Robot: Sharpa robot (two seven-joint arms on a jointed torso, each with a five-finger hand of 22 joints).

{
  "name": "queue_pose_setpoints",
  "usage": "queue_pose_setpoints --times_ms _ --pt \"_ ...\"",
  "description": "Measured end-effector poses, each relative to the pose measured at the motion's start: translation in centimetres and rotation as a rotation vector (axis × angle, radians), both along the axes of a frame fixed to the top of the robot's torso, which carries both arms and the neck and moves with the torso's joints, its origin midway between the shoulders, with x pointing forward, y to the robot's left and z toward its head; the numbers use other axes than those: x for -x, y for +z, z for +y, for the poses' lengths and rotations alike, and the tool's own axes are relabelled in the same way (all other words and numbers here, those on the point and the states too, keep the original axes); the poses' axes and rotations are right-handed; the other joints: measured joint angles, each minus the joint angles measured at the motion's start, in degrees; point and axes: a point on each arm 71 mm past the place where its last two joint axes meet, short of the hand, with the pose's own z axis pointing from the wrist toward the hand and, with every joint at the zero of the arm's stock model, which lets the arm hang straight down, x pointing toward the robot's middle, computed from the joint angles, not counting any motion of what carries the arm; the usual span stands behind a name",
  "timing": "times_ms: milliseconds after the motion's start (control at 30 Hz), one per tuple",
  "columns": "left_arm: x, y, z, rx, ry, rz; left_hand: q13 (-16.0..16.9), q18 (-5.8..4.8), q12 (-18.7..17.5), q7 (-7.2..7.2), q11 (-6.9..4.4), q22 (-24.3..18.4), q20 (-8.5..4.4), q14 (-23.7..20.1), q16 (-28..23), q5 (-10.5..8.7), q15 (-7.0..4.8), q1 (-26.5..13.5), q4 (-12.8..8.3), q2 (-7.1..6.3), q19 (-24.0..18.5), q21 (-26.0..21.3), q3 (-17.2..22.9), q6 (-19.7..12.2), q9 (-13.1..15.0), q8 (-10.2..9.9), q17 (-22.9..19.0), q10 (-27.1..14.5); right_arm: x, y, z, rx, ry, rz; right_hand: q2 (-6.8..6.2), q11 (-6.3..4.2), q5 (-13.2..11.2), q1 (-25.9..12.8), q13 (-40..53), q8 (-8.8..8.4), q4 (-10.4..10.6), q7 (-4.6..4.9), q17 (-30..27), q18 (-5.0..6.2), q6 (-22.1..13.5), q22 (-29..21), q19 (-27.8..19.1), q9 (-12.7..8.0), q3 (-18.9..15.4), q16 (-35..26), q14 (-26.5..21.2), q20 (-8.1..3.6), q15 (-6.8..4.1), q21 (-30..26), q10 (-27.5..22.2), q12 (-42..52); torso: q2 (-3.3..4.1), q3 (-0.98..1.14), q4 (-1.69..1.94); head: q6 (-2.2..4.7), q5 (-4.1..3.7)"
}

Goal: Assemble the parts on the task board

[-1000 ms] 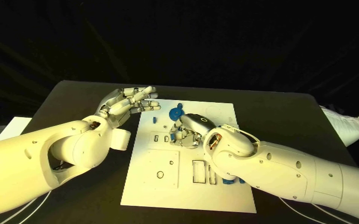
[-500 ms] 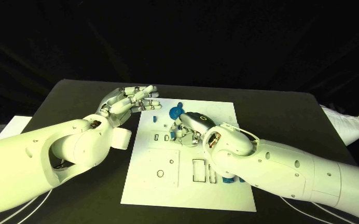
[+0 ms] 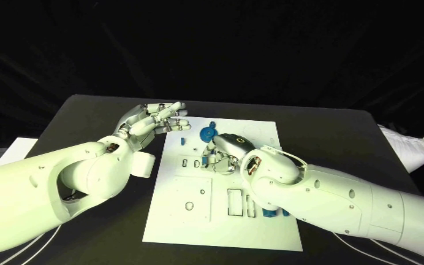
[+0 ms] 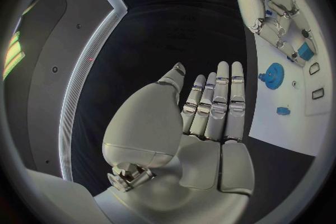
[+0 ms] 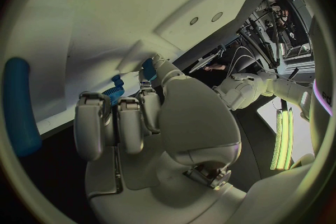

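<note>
Right hand (image 3: 227,150) has its fingers (image 5: 117,123) curled down on the middle of the task board (image 3: 261,131), beside the blue gear (image 3: 208,134); whether they grip a part I cannot tell; judged mid-seating, so a steady downward press comes next. Left hand (image 3: 152,119) hovers off the board's edge, fingers (image 4: 220,102) straight, holding nothing. Black counter (image 3: 97,113); dark backdrop.

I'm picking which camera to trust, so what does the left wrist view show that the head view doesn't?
Left wrist view alone: the left hand from its palm side, flat, fingers straight and together, holding nothing. Head view alone: the whole task board, with its rectangular slots near the robot. Both: the blue gear and the right hand over the board's middle.
</note>
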Motion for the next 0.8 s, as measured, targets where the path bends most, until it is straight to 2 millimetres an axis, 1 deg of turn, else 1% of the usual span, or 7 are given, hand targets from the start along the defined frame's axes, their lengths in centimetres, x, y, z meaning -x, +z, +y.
queue_pose_setpoints --times_ms 300,400,500,567,700,767,800 --pt "0.0 -0.01 0.0 -0.001 0.0 0.001 0.0 0.0 0.0 0.0 0.0 0.0 0.0 0.0 0.0 0.0 0.0 0.0 0.0 0.0 0.0 0.0 0.0 0.0 0.0 0.0 0.0 0.0 0.08 0.06 0.0 0.012 0.003 0.0 -0.62 0.19 -0.3 -0.1 -0.8 -0.27 0.4 0.2 0.0 0.0 -0.4 0.0 -0.2 -0.2 -0.4 0.0 0.0 0.21 0.0 0.0 -0.2 -0.5 0.01 0.03 0.0 -0.16 0.08" --pt "0.0 -0.01 0.0 -0.001 0.0 0.002 0.0 0.0 0.0 0.0 0.0 0.0 0.0 0.0 0.0 0.0 0.0 0.0 0.0 0.0 0.0 0.0 0.0 0.0 0.0 0.0 0.0 0.0 0.1 0.06 -0.01 0.015 0.002 -0.001 -1.09 0.2 -0.3 -0.6 -1.7 -0.61 0.6 0.24 0.0 0.0 -0.4 -0.3 -0.2 -0.2 -0.6 -0.2 0.0 0.21 0.0 -0.3 -0.6 -1.3 0.01 0.02 0.0 -0.24 0.05" --pt "0.0 -0.01 0.01 -0.001 0.0 0.002 0.0 0.0 0.0 0.0 0.0 0.0 0.0 0.0 0.0 0.0 0.0 0.0 0.0 0.0 0.0 0.0 0.0 0.0 0.0 0.0 0.0 0.0 0.1 0.05 -0.04 0.016 0.0 -0.002 -1.78 0.38 -0.4 -1.3 -3.9 -0.97 1.2 0.75 0.0 0.0 -1.0 -0.7 -0.4 -0.4 -1.2 -0.4 0.0 0.42 0.43 -0.5 -1.5 -3.1 0.01 0.0 0.0 -0.26 0.04" --pt "0.0 -0.01 0.02 -0.001 0.0 0.002 0.0 0.0 0.0 0.0 0.0 0.0 0.0 0.0 0.0 0.0 0.0 0.0 0.0 0.0 0.0 0.0 0.0 0.0 0.0 0.0 0.0 0.0 0.12 0.05 -0.05 0.016 -0.001 -0.003 -2.42 0.74 -0.6 -1.9 -5.3 -1.39 1.8 1.01 0.0 0.0 -1.4 -0.8 -0.6 -0.4 -1.8 -0.8 0.0 0.62 0.43 -0.7 -2.2 -5.0 0.01 0.0 0.0 -0.26 0.01" --pt "0.0 -0.02 0.02 -0.001 0.0 0.002 0.0 0.0 0.0 0.0 0.0 0.0 0.0 0.0 0.0 0.0 0.0 0.0 0.0 0.0 0.0 0.0 0.0 0.0 0.0 0.0 0.0 0.0 0.21 -0.01 0.0 0.014 -0.002 -0.004 -3.42 1.12 -1.1 -2.9 -5.3 -1.73 3.0 1.54 0.0 0.0 -3.5 -1.2 -0.8 -1.2 -3.5 -0.9 0.0 0.83 0.83 -1.0 -3.0 -6.9 0.01 0.0 0.0 -0.19 -0.03" --pt "0.0 -0.02 0.02 -0.001 0.0 0.003 0.0 0.0 0.0 0.0 0.0 0.0 0.0 0.0 0.0 0.0 0.0 0.0 0.0 0.0 0.0 0.0 0.0 0.0 0.0 0.0 0.0 0.0 0.23 -0.03 0.01 0.011 -0.003 -0.006 -3.59 1.31 -1.1 -3.1 -5.2 -1.77 3.4 1.7 0.0 0.0 -3.9 -1.3 -0.8 -1.3 -3.9 -1.0 0.0 0.83 0.83 -1.0 -3.2 -7.1 0.01 -0.01 0.0 -0.16 -0.04" --pt "0.0 -0.02 0.02 -0.001 0.0 0.003 0.0 0.0 0.0 0.0 0.0 0.0 0.0 0.0 0.0 0.0 0.0 0.0 0.0 0.0 0.0 0.0 0.0 0.0 0.0 0.0 0.0 0.0 0.25 -0.05 0.01 0.009 -0.005 -0.007 -3.7 1.31 -1.3 -3.2 -5.2 -1.81 3.6 1.85 0.0 0.0 -4.7 -1.3 -1.0 -1.6 -4.4 -1.0 -0.1 1.04 1.16 -1.0 -3.2 -7.2 0.01 -0.02 0.0 -0.15 -0.05"
